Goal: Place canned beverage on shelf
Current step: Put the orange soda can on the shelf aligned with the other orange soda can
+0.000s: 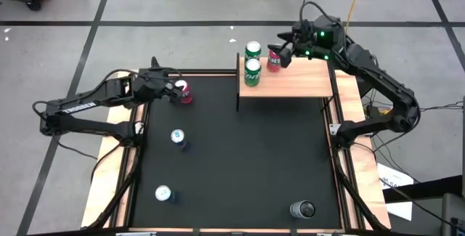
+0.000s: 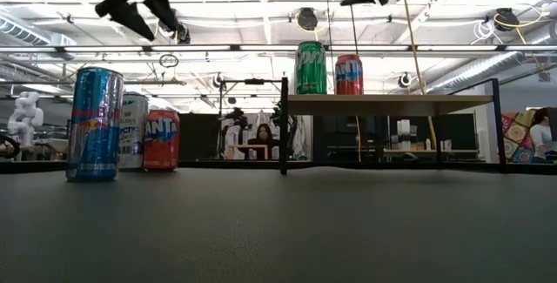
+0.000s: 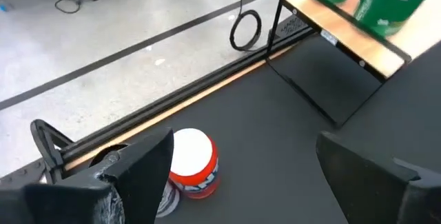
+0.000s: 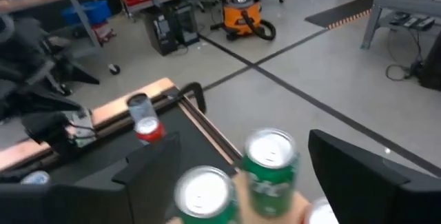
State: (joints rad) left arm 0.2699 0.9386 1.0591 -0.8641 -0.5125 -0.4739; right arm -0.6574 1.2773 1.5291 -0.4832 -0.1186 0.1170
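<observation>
Just below the right end effector point(image 1: 280, 53), fingers spread wide, a red can point(image 1: 274, 60) stands on the shelf point(image 1: 305, 82) beside two green cans point(image 1: 252, 71). Over by the left end effector point(image 1: 173, 89), also open, a red-and-white can point(image 1: 185, 93) stands upright on the surface point(image 1: 240, 163) at its fingertips.

Three cans point(image 1: 252, 71) crowd the shelf's point(image 1: 305, 85) left end; right half free.

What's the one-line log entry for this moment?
shelf: two green cans, one red can | right gripper: open above red can | left gripper: open, over red mat can
</observation>
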